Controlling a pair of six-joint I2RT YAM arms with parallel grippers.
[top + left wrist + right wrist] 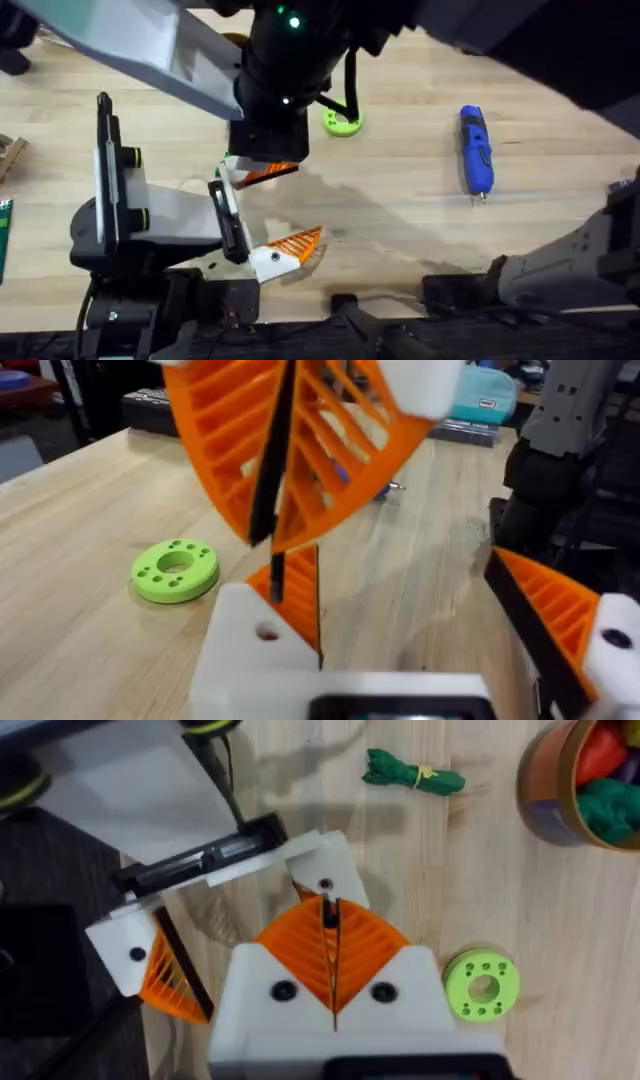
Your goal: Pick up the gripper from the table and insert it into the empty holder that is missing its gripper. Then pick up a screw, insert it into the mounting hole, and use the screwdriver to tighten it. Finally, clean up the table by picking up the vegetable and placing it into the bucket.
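Overhead: right tool (268, 172) hangs directly over the holder (228, 190) on the left tool (262, 225). Left wrist: the gripper (290, 575) stands upright, touching the holder (255, 645). Right wrist: right tool's fingers (300, 945) clamp a screw; left tool's fingers spread apart.

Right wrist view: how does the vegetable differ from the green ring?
The vegetable is dark green; the ring is bright green. The vegetable is slender and crinkled; the ring is a flat disc with small holes. Both lie loose on the wooden table.
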